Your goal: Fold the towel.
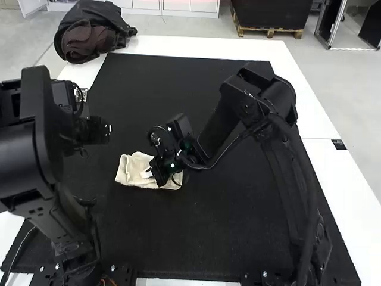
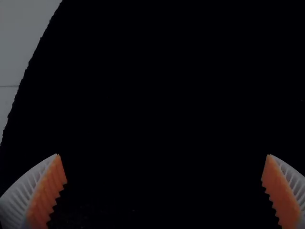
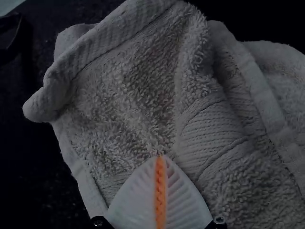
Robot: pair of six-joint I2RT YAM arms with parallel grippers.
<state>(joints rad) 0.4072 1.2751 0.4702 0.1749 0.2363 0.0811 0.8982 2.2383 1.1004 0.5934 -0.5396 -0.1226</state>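
Legible lettering and numbers: none.
In the high view, a small dark label [image 1: 339, 144] lies flat on the white tabletop [image 1: 351, 179], near its edge on the right arm's [image 1: 262, 101] side; it bears pale marks too small to read. A second small patch, a black-and-white patterned label [image 1: 81, 95], shows just beside the left arm [image 1: 36, 149]; its pattern is likewise too small to make out, and the surface that carries it cannot be told.
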